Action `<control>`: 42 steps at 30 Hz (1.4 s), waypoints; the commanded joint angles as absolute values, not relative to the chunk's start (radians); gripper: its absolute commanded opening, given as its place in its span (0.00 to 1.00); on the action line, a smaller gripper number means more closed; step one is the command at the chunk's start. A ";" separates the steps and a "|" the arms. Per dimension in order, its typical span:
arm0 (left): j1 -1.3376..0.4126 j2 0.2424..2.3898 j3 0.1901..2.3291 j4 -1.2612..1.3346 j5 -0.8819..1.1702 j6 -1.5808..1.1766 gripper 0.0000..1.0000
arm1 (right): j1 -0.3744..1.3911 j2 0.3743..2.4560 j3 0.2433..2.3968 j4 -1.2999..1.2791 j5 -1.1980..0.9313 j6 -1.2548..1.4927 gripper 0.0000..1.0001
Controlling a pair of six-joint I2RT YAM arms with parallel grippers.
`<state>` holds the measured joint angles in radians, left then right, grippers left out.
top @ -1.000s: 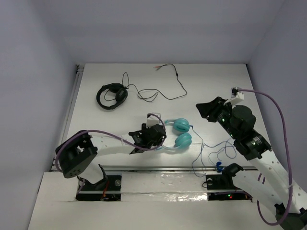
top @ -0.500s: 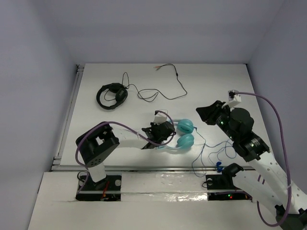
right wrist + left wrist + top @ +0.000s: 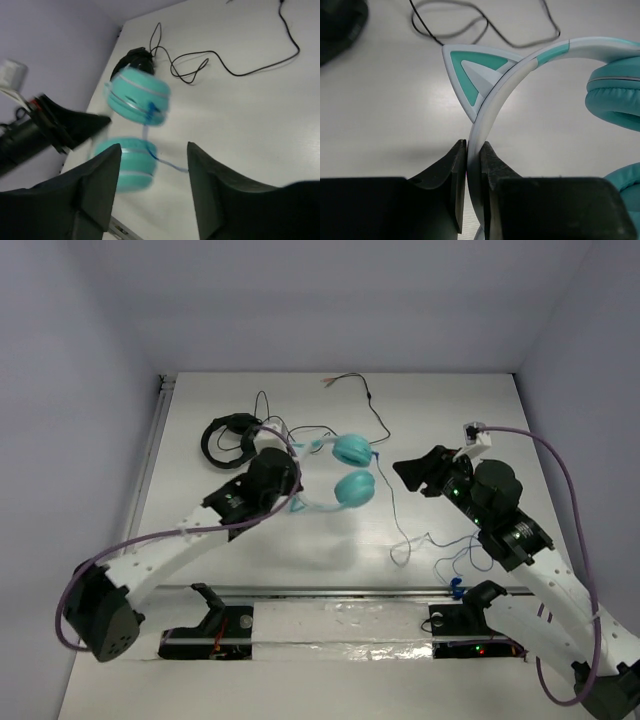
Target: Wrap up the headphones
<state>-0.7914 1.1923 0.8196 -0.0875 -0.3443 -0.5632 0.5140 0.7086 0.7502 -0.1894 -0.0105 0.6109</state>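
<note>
Teal cat-ear headphones (image 3: 345, 472) hang above the white tabletop (image 3: 450, 410), just right of the black headphones (image 3: 228, 440). The left tool (image 3: 474, 165) is clamped tight on their pale headband (image 3: 492, 95), below one cat ear (image 3: 472, 70). A thin blue cable (image 3: 170, 165) trails from an ear cup. Farther right of the black headphones, the right tool (image 3: 152, 167) stands partly open, gripping nothing.

White table (image 3: 450, 410) amid plain pale lilac walls (image 3: 340, 300)
</note>
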 commanded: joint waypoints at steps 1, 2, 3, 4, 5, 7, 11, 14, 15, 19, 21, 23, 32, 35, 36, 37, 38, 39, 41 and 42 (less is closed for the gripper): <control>-0.712 1.066 0.929 -0.187 -0.295 -0.502 0.00 | 0.522 0.745 0.802 -0.019 -0.142 0.575 0.64; -0.691 1.034 0.946 -0.210 -0.270 -0.491 0.00 | 0.522 0.750 0.801 -0.008 -0.158 0.571 0.72; -0.672 1.020 0.965 -0.230 -0.256 -0.480 0.00 | 0.522 0.758 0.798 0.032 -0.172 0.558 0.80; -0.631 1.008 0.997 -0.260 -0.241 -0.470 0.00 | 0.522 0.771 0.795 0.063 -0.211 0.551 0.82; -0.609 0.991 1.015 -0.277 -0.214 -0.450 0.00 | 0.522 0.778 0.792 0.080 -0.236 0.545 0.84; -0.556 0.979 1.070 -0.316 -0.181 -0.433 0.00 | 0.522 0.801 0.767 0.147 -0.296 0.538 0.86; -0.502 0.971 1.167 -0.344 -0.072 -0.403 0.00 | 0.522 0.876 0.717 0.254 -0.348 0.555 0.86; -0.492 0.985 1.236 -0.365 -0.019 -0.391 0.00 | 0.522 0.923 0.693 0.316 -0.336 0.552 0.86; -0.492 0.988 1.252 -0.371 -0.008 -0.391 0.00 | 0.522 0.946 0.684 0.324 -0.336 0.542 0.86; -0.483 1.005 1.319 -0.397 0.060 -0.384 0.00 | 0.522 0.980 0.650 0.403 -0.379 0.531 0.85; -0.483 1.017 1.341 -0.406 0.071 -0.379 0.00 | 0.522 0.994 0.643 0.420 -0.429 0.529 0.83; -0.474 1.031 1.380 -0.425 0.071 -0.370 0.00 | 0.522 1.006 0.629 0.437 -0.511 0.537 0.82; -0.465 1.074 1.483 -0.448 0.094 -0.351 0.00 | 0.522 0.833 0.572 0.330 -0.210 0.589 0.64; -0.453 1.100 1.515 -0.460 0.121 -0.344 0.00 | 0.522 0.795 0.606 0.243 -0.236 0.555 0.79; -0.442 1.106 1.523 -0.462 0.141 -0.342 0.00 | 0.522 0.767 0.618 0.233 -0.280 0.539 0.84; -0.442 1.112 1.531 -0.466 0.147 -0.341 0.00 | 0.522 0.755 0.615 0.239 -0.361 0.540 0.85; -0.433 1.124 1.542 -0.471 0.156 -0.341 0.00 | 0.522 0.741 0.608 0.254 -0.394 0.552 0.86; -0.423 1.129 1.548 -0.474 0.175 -0.339 0.00 | 0.522 0.718 0.579 0.277 -0.420 0.577 0.87; -0.423 1.144 1.557 -0.472 0.193 -0.342 0.00 | 0.522 0.703 0.537 0.371 -0.506 0.595 0.88; -0.413 1.147 1.559 -0.472 0.213 -0.341 0.00 | 0.522 0.700 0.525 0.388 -0.517 0.607 0.88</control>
<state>-0.4328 1.1469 1.4940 -0.5400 0.1379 -0.3256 0.5140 0.7158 0.5495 0.2962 -0.4034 0.5827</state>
